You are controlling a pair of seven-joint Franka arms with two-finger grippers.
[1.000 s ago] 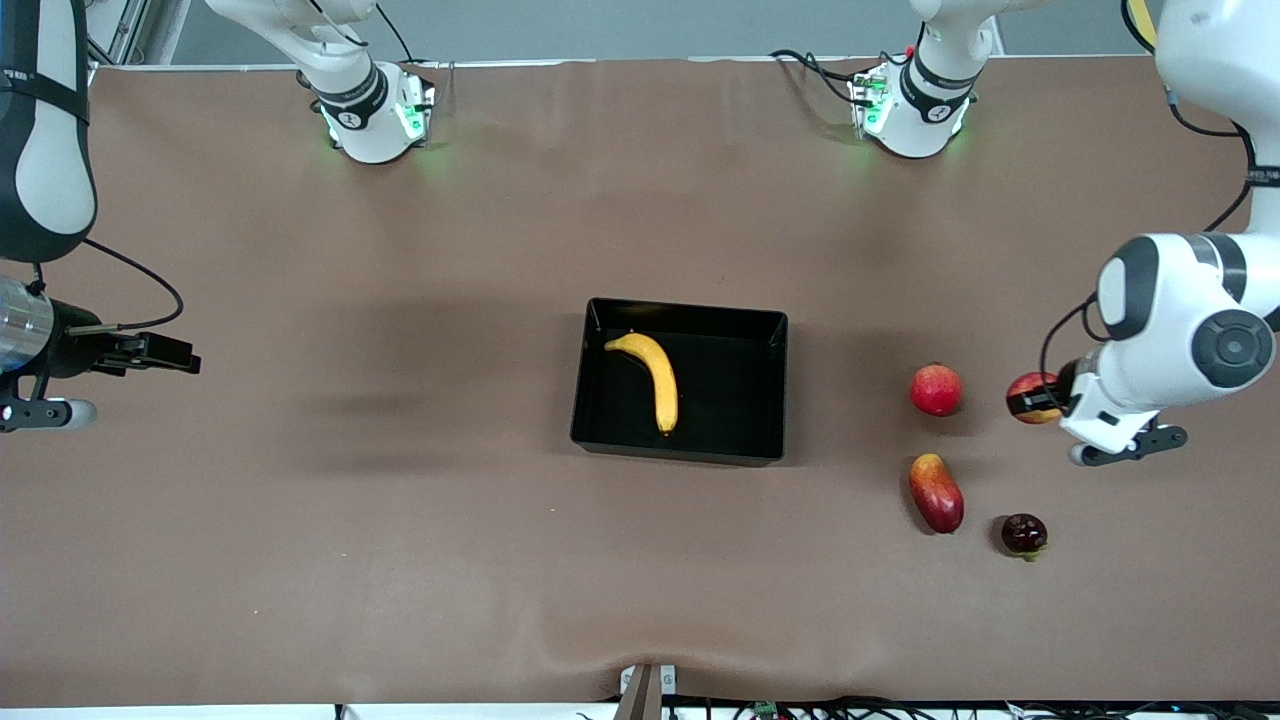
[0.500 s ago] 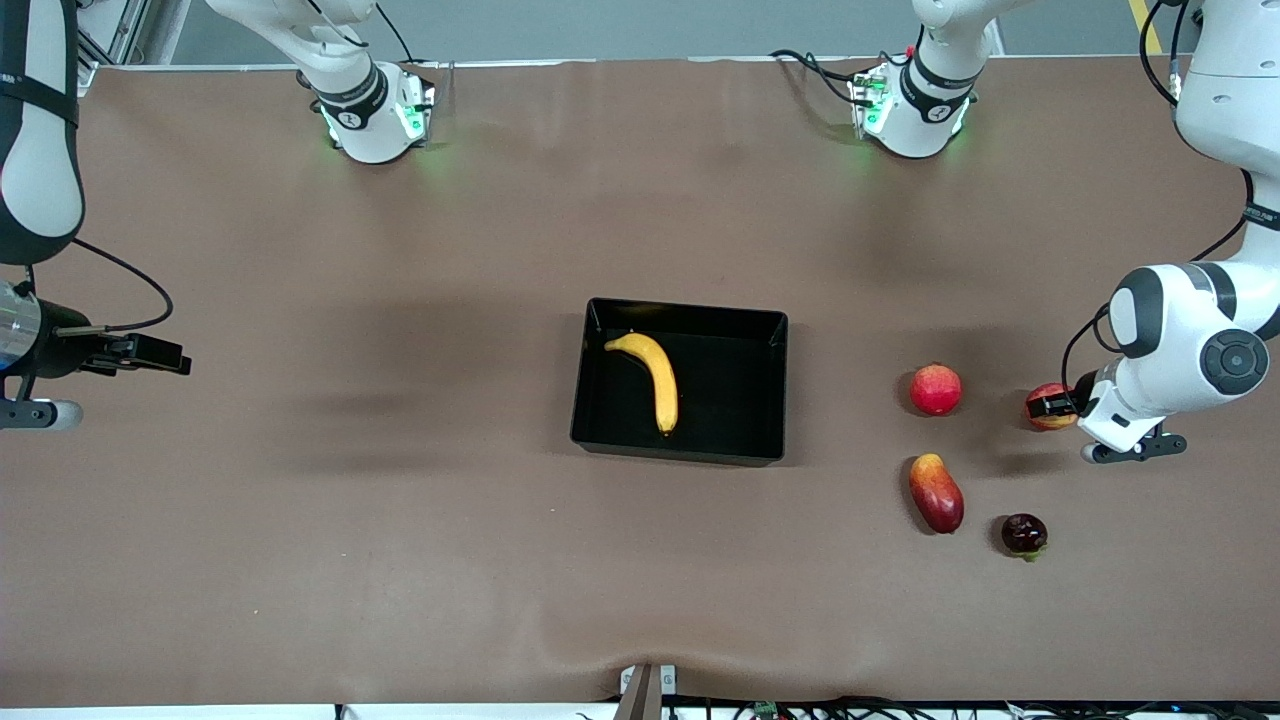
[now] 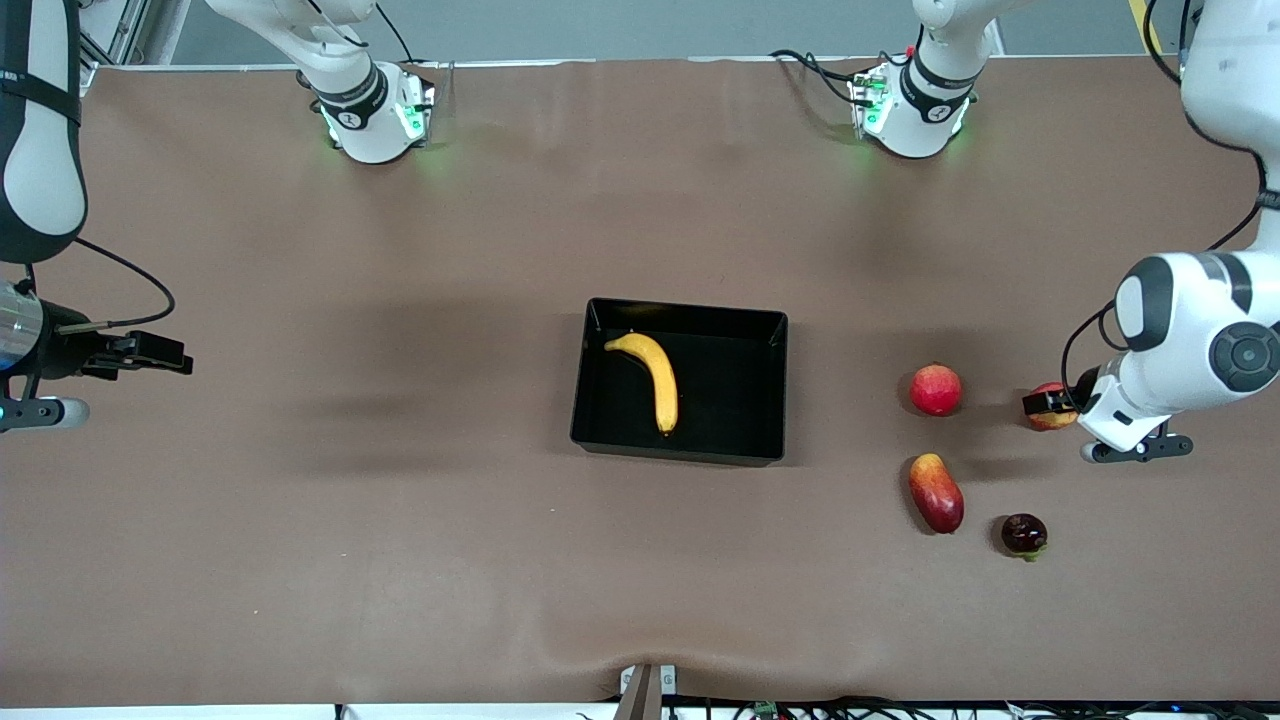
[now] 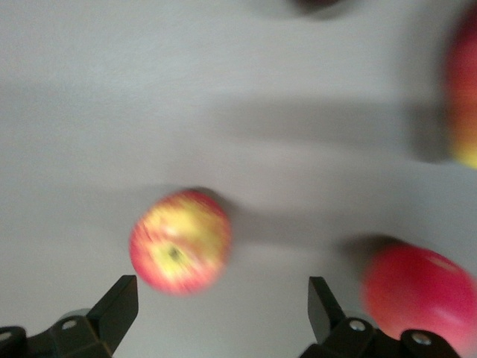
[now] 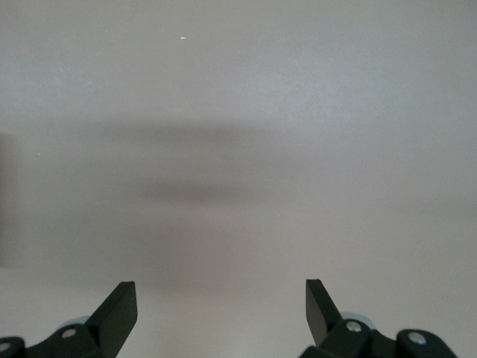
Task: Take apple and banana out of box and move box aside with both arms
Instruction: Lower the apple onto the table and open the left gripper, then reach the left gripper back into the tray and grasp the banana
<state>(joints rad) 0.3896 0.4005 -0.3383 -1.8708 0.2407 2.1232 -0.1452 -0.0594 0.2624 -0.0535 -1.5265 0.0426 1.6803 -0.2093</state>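
Your left tool (image 4: pixel 216 317) has let go; the apple (image 3: pixel 1048 407) sits on the surface (image 3: pixel 400 520). Right tool (image 5: pixel 216 317) waits open. Next, lift the banana (image 3: pixel 652 378) from the box (image 3: pixel 680 452).

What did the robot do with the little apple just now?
The left pincer lowered the small red-and-yellow apple onto the table toward the left arm's end, then opened and let go. The yellow banana stayed in the black plastic box; the right pincer waited, open.

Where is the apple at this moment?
The apple lies on the table toward the left arm's end, outside the box, beside the pinkish-red round fruit, under the open left gripper.
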